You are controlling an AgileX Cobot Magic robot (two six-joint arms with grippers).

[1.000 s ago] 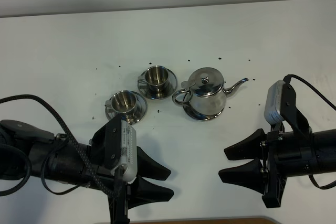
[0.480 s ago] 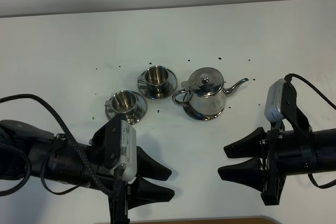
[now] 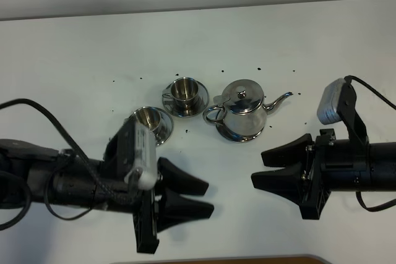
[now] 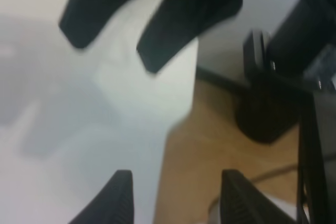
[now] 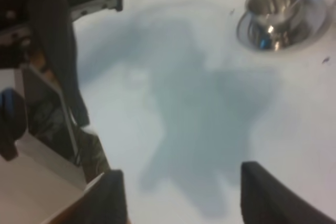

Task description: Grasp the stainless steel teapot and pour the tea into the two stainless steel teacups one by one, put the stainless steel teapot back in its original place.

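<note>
Your black left gripper (image 3: 209, 198) and black right gripper (image 3: 258, 169) both gape low in frame, released and empty.
The shiny rounded steel teapot (image 3: 243, 110) stands upright at centre frame, spout pointing right; left of it sit the upper steel teacup (image 3: 183, 89) and lower steel teacup (image 3: 148, 120), on round saucers.

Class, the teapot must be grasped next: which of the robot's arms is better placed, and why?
Probably the right. The right gripper, open, lies nearer the teapot, with only bare table between. The left gripper sits farther off, though the handle faces its side.
</note>
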